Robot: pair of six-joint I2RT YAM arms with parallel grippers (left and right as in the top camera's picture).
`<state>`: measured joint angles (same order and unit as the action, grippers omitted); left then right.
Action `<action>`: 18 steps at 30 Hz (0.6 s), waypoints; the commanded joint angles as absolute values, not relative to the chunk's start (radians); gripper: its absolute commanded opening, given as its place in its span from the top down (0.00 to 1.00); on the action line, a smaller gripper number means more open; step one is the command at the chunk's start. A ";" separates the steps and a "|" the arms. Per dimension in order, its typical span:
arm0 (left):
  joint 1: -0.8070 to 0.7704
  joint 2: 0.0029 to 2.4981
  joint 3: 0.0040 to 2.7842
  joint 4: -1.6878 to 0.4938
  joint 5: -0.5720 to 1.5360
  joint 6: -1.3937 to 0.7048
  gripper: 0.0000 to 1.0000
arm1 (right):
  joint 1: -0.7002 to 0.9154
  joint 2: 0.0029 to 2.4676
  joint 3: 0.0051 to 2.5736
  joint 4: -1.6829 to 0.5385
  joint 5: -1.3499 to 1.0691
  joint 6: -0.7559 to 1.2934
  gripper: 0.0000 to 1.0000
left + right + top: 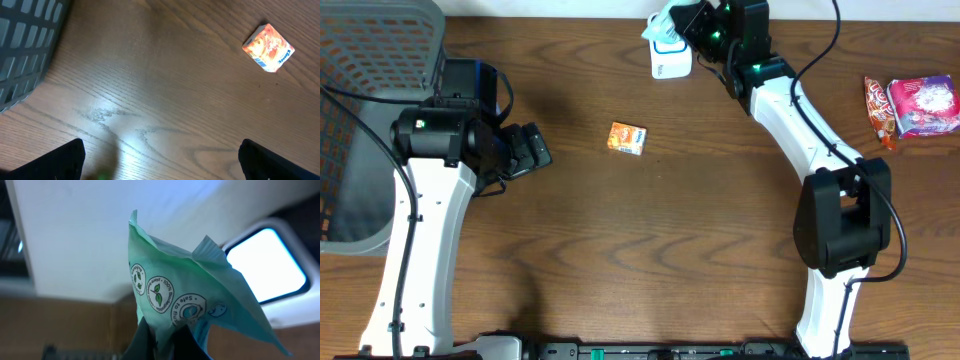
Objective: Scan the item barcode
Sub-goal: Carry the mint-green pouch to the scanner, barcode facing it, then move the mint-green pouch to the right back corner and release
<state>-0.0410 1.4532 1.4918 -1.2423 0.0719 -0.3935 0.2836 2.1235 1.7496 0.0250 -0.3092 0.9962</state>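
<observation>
Right pincer (161, 341) clenched on bottom seam of thin mint-green crinkly plastic pouch (190, 290), held over white flat barcode scanner (670, 62) at far edge of brown wooden tabletop (720, 230) | left pincer (164, 162) released, empty, above bare wood | pouch likely light, floppy, slippery; sealed seam gives best hold

Left fingers (55, 161) spread wide, right fingers (143, 347) clamped
</observation>
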 commanded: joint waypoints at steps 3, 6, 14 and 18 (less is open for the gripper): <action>-0.039 1.460 1.489 -1.245 0.062 -0.402 0.02 | 0.290 2.203 1.791 0.062 -0.196 1.026 0.99; -0.039 1.460 1.489 -1.245 0.062 -0.402 0.02 | 0.290 2.242 1.800 0.065 -0.220 1.049 0.99; -0.039 1.460 1.489 -1.245 0.062 -0.402 0.02 | 0.289 2.278 1.817 0.123 -0.354 1.049 0.99; -0.039 1.460 1.489 -1.245 0.062 -0.402 0.02 | 0.286 2.278 1.850 0.121 -0.401 1.000 0.99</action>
<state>-0.0410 1.4532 1.4918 -1.2423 0.0719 -0.3935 0.2836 2.2971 1.7908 0.1158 -0.3286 1.0504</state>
